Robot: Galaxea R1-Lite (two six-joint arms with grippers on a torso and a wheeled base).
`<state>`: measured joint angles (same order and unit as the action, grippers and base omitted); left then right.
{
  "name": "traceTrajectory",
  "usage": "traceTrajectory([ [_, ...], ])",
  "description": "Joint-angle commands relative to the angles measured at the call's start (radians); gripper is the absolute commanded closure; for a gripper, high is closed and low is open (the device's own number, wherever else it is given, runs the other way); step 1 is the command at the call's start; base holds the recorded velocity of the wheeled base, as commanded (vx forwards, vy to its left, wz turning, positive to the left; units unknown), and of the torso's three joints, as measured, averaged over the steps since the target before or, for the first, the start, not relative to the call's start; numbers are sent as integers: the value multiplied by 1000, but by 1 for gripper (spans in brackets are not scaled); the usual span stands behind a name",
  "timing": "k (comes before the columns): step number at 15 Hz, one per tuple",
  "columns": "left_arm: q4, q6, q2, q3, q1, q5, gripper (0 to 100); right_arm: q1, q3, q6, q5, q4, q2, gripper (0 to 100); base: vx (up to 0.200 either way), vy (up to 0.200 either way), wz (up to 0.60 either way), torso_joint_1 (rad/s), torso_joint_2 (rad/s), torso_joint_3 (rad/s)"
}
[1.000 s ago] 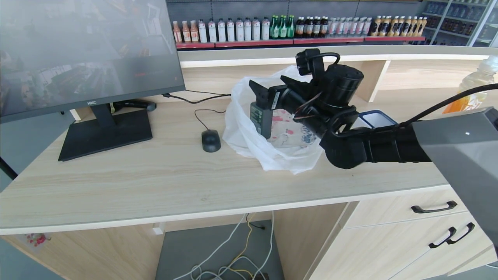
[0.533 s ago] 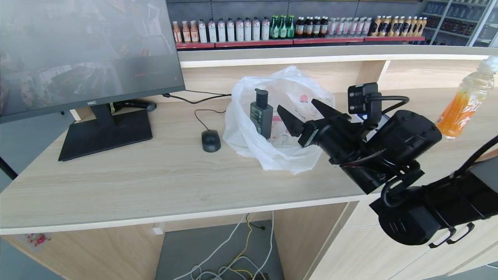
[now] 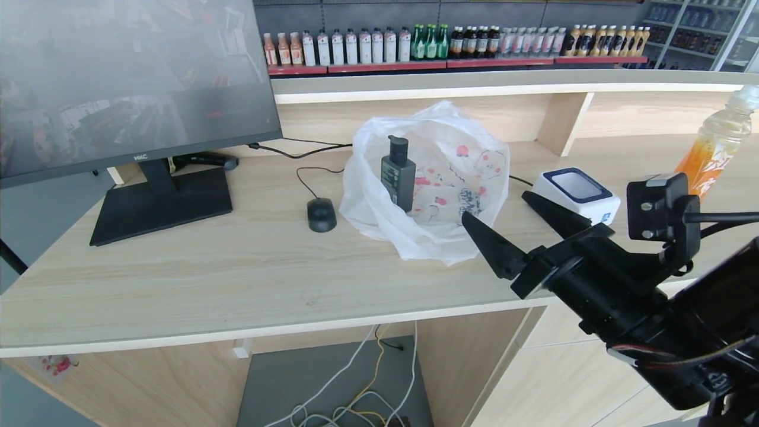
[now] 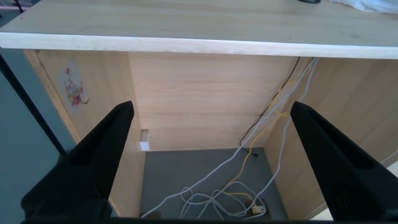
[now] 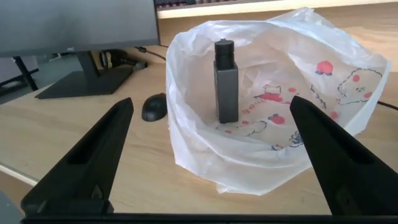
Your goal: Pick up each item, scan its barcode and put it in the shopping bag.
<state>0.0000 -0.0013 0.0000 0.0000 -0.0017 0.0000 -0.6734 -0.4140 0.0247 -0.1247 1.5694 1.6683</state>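
Dark pump bottle (image 3: 398, 173) upright in white plastic bag (image 3: 456, 172) | right claw (image 3: 493, 204) wide, empty | next, probably: grab orange drink bottle (image 3: 714, 142), scan it

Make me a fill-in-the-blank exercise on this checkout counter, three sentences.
1. In the bag, the dark bottle stands ____.
2. The right tool holds nothing; its jaws stand ____.
3. The orange drink stands to the robot's ____ of the scanner.

Missing words: upright; open; right.
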Motion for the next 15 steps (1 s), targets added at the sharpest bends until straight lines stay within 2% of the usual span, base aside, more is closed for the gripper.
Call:
traceTrajectory([
  [1,0,0,0,0,0,0,0,-3,-8,3,0,1,-19,0,0,0,0,0,0,0],
  [3,0,0,0,0,0,0,0,-2,11,3,0,1,-32,0,0,0,0,0,0,0],
  [6,0,-2,0,0,0,0,0,-2,18,3,-1,1,-38,0,-200,0,0,-2,2,2],
  [13,0,0,0,0,0,0,0,0,1,6,0,1,-22,0,0,0,0,0,0,0],
  [15,0,-2,0,0,0,0,0,0,1,4,0,1,-24,0,0,0,600,-5,2,2],
])
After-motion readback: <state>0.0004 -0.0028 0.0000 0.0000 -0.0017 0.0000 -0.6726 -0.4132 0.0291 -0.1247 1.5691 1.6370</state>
